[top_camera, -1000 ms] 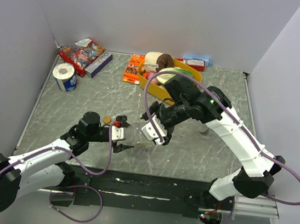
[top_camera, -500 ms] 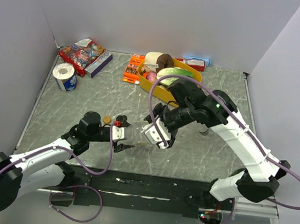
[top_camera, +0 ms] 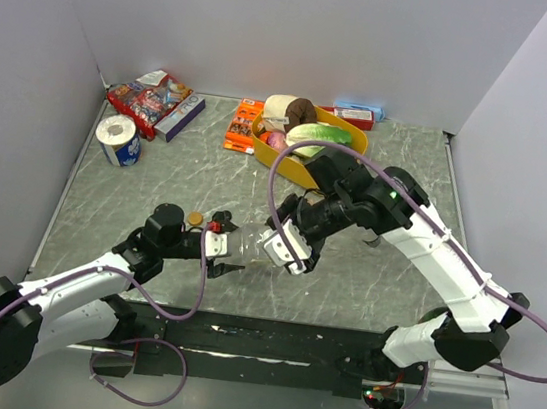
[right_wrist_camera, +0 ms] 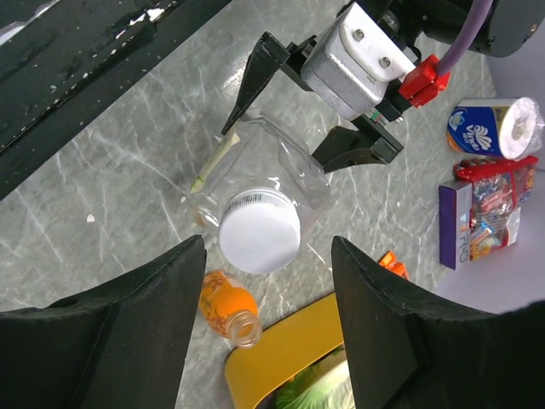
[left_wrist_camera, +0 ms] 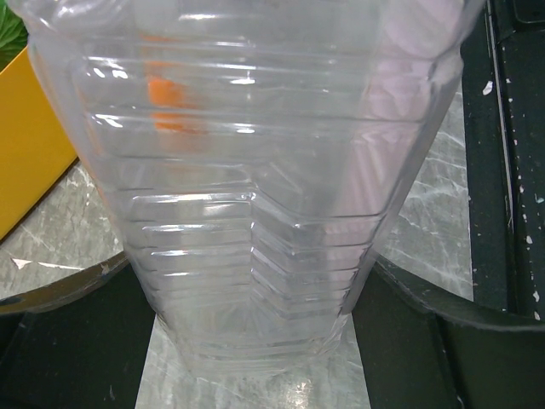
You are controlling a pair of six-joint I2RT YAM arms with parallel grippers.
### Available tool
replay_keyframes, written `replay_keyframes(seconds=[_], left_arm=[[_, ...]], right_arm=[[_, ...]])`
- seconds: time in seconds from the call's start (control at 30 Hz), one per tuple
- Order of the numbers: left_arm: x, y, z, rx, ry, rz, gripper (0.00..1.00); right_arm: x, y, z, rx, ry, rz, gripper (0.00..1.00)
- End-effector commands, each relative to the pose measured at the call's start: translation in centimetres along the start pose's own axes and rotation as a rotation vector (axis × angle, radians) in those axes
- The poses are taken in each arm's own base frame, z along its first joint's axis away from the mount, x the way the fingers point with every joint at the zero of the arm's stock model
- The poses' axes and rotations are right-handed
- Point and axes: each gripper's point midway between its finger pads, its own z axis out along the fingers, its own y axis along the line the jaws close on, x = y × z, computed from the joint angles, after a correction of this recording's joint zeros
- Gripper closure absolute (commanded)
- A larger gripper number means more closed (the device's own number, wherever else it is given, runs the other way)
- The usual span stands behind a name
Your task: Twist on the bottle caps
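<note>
**Clear bottle (right_wrist_camera: 260, 183) held on its side, white cap (right_wrist_camera: 260, 234) facing the right claw**

The left gripper (right_wrist_camera: 272, 143) pinches the bottle's ribbed body from both sides, low over the marble table (right_wrist_camera: 102, 196). The bottle's long axis runs level from the left gripper toward the right gripper (right_wrist_camera: 268, 256), and its capped neck points straight at the right wrist camera. The right gripper's fingers stand spread to either side of the white cap, short of touching it. An orange drink bottle (right_wrist_camera: 228, 313) stands upright beside the yellow tray (right_wrist_camera: 281, 358), its neck uncapped.

Right arm (top_camera: 421, 234) now nearer clear bottle (top_camera: 244, 244)
</note>
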Motion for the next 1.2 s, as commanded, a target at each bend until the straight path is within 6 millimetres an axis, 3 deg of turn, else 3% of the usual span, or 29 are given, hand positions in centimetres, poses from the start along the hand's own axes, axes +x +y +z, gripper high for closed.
replay_keyframes(seconds=[0.0, 0.63, 0.8, 0.87, 0.9, 0.97, 1.1, 1.17], left_arm=[[-2.8, 1.0, 0.3, 0.006, -0.074, 0.089, 0.99], [-3.1, 1.8, 0.7, -0.013, -0.078, 0.093, 0.99], [-3.0, 2.0, 0.8, -0.017, -0.075, 0.094, 0.99], [-3.1, 2.1, 0.8, -0.022, -0.078, 0.098, 0.99], [-3.0, 2.1, 0.8, -0.026, -0.076, 0.099, 0.99], [-2.9, 2.3, 0.8, -0.037, -0.073, 0.095, 0.99], [-3.9, 4.0, 0.5, -0.146, -0.105, 0.087, 0.99], [-4.3, 5.7, 0.0, -0.260, -0.111, 0.089, 0.99]], right_arm=[[-0.3, 4.8, -0.3, -0.181, 0.003, 0.109, 0.33], [0.5, 5.8, 0.8, -0.238, 0.009, 0.125, 0.43], [0.6, 5.8, 1.0, -0.246, 0.013, 0.138, 0.50], [0.8, 5.7, 1.1, -0.248, 0.020, 0.144, 0.58], [0.9, 5.8, 1.2, -0.252, 0.024, 0.161, 0.69], [1.3, 5.9, 1.4, -0.263, 0.037, 0.180, 0.82], [2.0, 6.2, 2.0, -0.285, 0.077, 0.340, 0.97], [2.7, 6.5, 2.6, -0.305, 0.116, 0.450, 1.00]])
